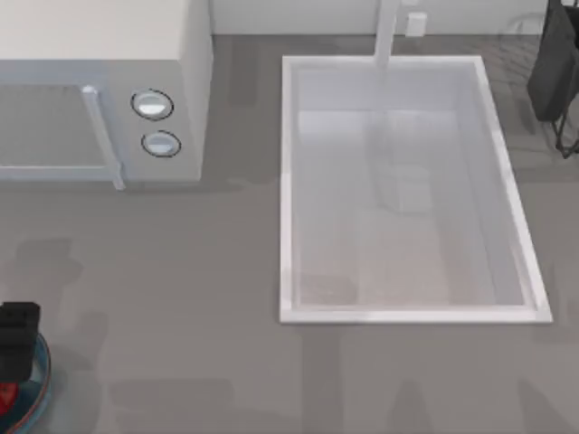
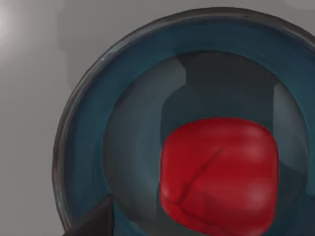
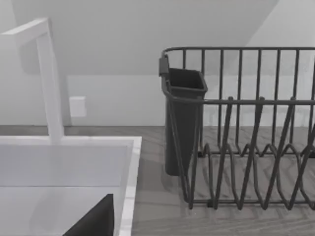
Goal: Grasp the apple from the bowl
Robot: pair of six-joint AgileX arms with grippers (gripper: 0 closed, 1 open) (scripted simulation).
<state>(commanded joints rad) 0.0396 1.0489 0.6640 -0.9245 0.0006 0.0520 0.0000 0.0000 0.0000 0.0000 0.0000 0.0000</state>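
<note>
The blue bowl (image 1: pixel 34 391) sits at the table's front left corner, cut off by the top view's edge. The red apple (image 1: pixel 7 394) lies inside it. My left gripper (image 1: pixel 16 336) hangs right above the bowl and hides most of the apple from overhead. In the left wrist view the apple (image 2: pixel 219 174) lies close below, on the teal inside of the bowl (image 2: pixel 86 132), whose dark rim curves around it. My right gripper (image 3: pixel 93 221) is parked near the sink's far right side, facing the dish rack.
A white sink basin (image 1: pixel 289 190) with a faucet (image 1: pixel 387 32) takes up the table's middle and right. A microwave (image 1: pixel 99 90) stands at the back left. A dark wire dish rack (image 3: pixel 246 137) with a cutlery cup (image 3: pixel 183 123) stands at the back right.
</note>
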